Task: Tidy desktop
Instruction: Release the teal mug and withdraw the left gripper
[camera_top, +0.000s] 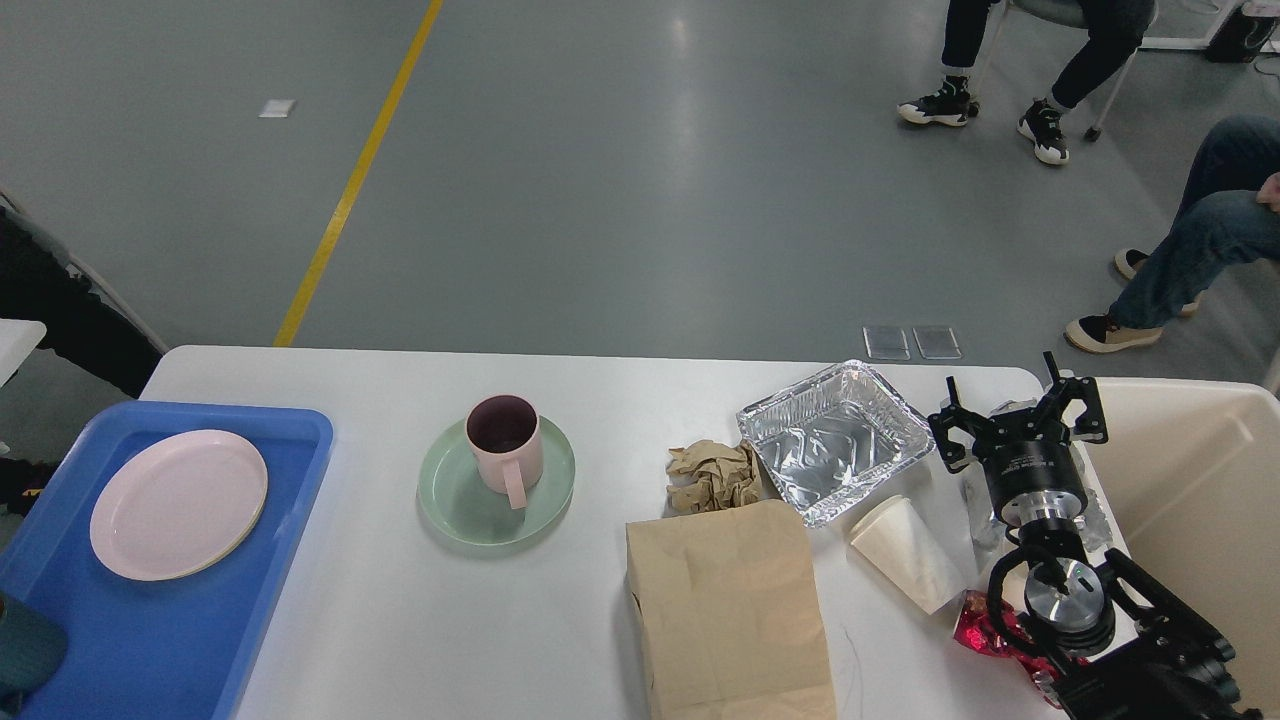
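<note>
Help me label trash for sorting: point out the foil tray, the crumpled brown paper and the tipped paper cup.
foil tray (832, 452): head view, on its shiny inner floor.
crumpled brown paper (713, 476): head view, middle of the wad.
tipped paper cup (905, 553): head view, on its side wall.
</note>
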